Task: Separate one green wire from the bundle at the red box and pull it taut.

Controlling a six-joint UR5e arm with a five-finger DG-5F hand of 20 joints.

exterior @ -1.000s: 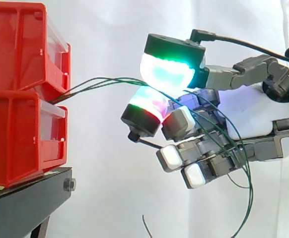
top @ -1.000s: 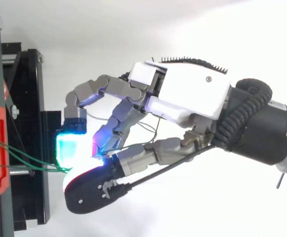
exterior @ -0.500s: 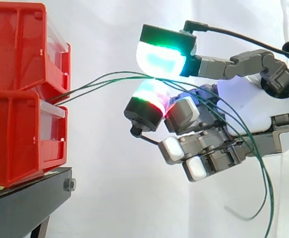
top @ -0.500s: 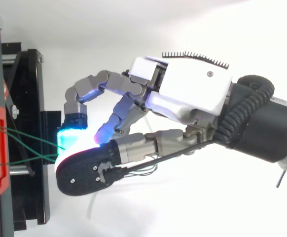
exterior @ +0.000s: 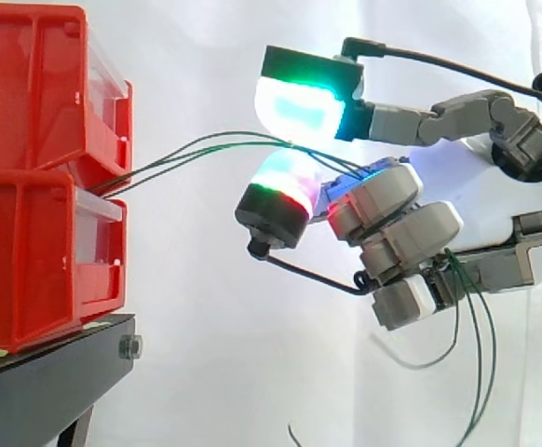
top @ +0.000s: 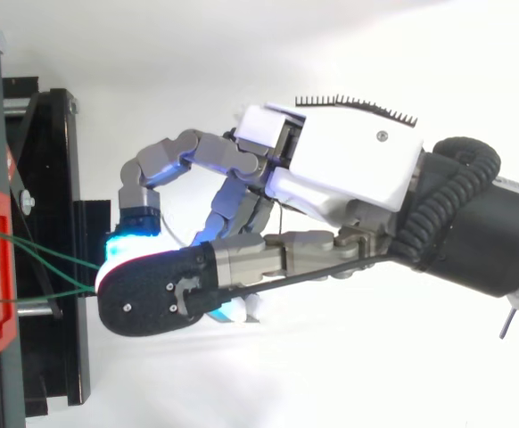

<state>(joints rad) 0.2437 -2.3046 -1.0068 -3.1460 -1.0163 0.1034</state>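
Green wires (exterior: 196, 147) from the red box (exterior: 38, 242) are being clenched by the hand (top: 349, 169); one probably needs singling out next.

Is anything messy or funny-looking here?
A bit messy: several green wires run together from between the red bins into the curled robot hand, not just one, and loose ends dangle below it.
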